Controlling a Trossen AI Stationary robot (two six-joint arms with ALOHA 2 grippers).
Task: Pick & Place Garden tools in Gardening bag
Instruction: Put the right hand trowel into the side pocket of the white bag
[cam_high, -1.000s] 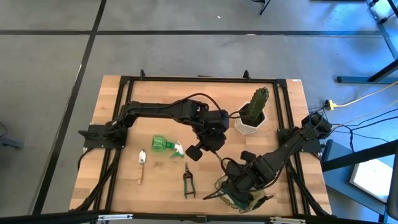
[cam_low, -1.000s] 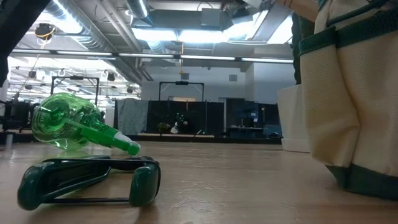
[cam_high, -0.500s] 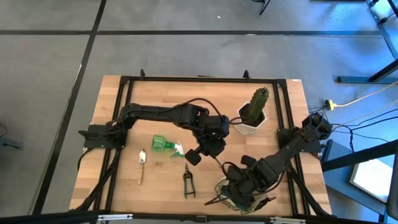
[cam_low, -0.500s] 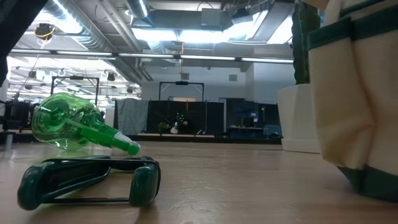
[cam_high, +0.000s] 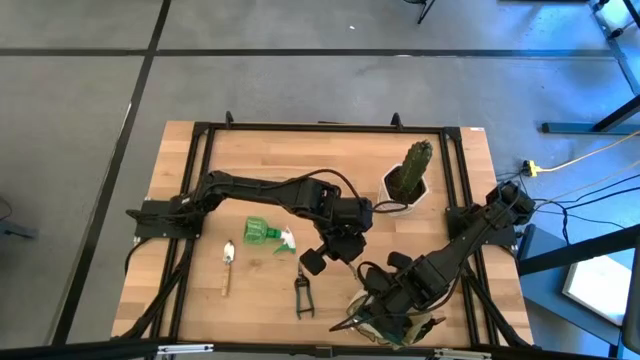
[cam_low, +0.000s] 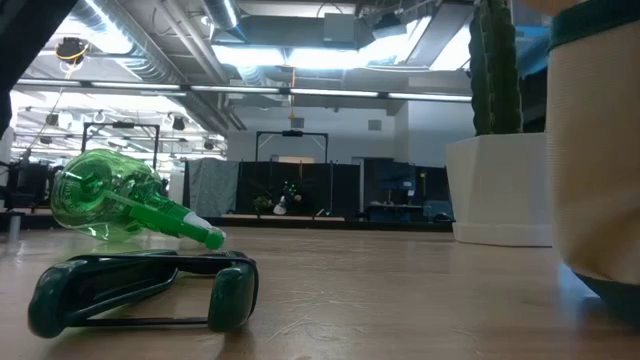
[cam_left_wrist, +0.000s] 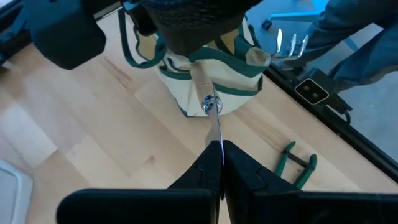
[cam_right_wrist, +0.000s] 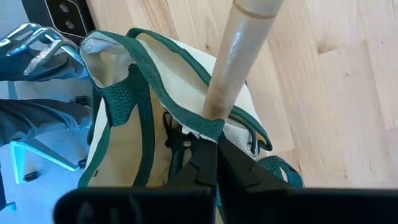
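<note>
Lowering the trowel (cam_left_wrist: 208, 93), pinched by its blade in the left gripper (cam_left_wrist: 221, 163), should be done handle-first into the bag (cam_left_wrist: 214, 81), whose rim is clamped by the right gripper (cam_right_wrist: 214, 152).

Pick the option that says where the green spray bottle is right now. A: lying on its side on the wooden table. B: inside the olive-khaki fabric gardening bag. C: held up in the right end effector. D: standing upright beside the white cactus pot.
A: the translucent green plastic spray bottle lies on its side on the bare wooden table, well apart from the olive-khaki fabric gardening bag, as the low view also shows.
</note>
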